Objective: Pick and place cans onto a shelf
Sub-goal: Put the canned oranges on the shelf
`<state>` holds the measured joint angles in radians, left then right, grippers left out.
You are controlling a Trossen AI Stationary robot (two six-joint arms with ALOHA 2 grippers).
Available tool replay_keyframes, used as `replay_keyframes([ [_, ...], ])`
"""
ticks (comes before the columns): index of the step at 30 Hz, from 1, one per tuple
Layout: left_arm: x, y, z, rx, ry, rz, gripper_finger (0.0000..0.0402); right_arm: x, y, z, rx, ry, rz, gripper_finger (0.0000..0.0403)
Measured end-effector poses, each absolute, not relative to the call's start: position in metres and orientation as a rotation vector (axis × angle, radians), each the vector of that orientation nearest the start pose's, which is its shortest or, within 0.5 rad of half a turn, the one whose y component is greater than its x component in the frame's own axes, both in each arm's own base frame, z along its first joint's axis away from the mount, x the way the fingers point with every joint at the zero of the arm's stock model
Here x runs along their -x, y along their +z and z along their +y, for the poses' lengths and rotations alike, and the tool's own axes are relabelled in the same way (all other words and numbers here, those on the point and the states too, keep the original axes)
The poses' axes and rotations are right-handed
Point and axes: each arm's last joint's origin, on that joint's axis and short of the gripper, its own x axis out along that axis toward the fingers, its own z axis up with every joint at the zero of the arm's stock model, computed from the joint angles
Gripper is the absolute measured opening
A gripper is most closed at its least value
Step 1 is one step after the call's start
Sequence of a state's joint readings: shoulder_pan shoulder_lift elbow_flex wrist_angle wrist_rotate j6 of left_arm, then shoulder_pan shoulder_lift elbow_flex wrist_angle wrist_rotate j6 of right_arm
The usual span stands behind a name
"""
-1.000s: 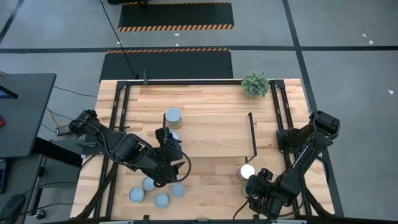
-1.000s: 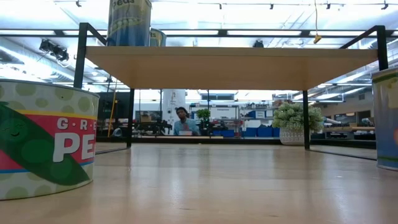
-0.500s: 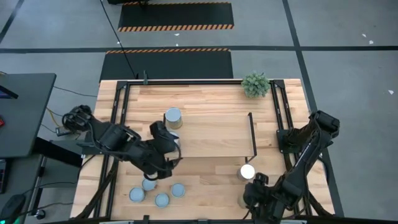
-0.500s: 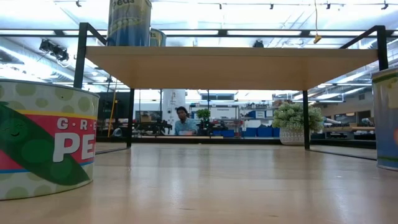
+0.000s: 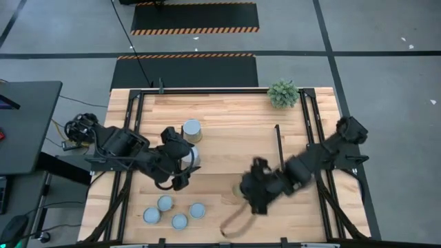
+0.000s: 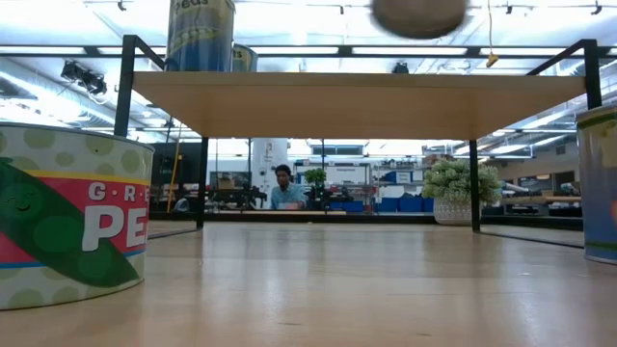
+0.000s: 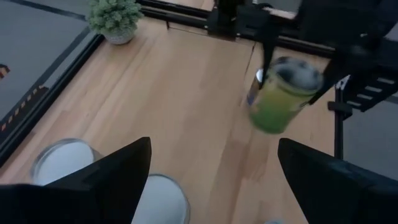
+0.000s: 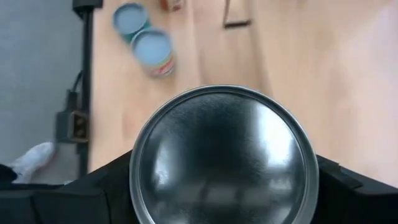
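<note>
Since a second ago the right gripper [image 5: 253, 189] has swung in from the desk's near right corner toward the shelf [image 5: 234, 148], its jaws clamped on the sides of a can [image 8: 224, 155] whose lid sits squarely between them. The can looks rigid, smooth and fairly heavy, so a mid-wall grip suits it. The left gripper [image 7: 208, 180] hangs with jaws spread above two cans [image 7: 65, 158] already on the shelf.
</note>
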<state>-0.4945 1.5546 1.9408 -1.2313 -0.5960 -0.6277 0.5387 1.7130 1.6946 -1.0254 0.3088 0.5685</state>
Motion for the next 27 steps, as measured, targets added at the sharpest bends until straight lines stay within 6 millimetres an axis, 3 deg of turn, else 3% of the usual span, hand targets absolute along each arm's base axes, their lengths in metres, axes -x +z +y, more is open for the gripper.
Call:
replay_keyframes([
  [7, -0.256, 0.449, -0.107, 0.131, 0.341, 0.655, 0.0357, -0.338, 0.351, 0.102, 0.022, 0.014, 0.969, 0.0319],
  [16, -0.249, 0.439, -0.092, 0.123, 0.419, 0.792, 0.0357, -0.356, 0.354, 0.021, 0.074, 0.088, 0.948, 0.0319],
  [21, -0.234, 0.439, -0.084, 0.116, 0.476, 0.862, 0.0356, -0.36, 0.355, -0.004, 0.072, 0.119, 0.918, 0.0319],
  [27, -0.206, 0.45, -0.078, 0.106, 0.539, 0.762, 0.0356, -0.359, 0.355, -0.019, 0.087, 0.127, 0.92, 0.0319],
])
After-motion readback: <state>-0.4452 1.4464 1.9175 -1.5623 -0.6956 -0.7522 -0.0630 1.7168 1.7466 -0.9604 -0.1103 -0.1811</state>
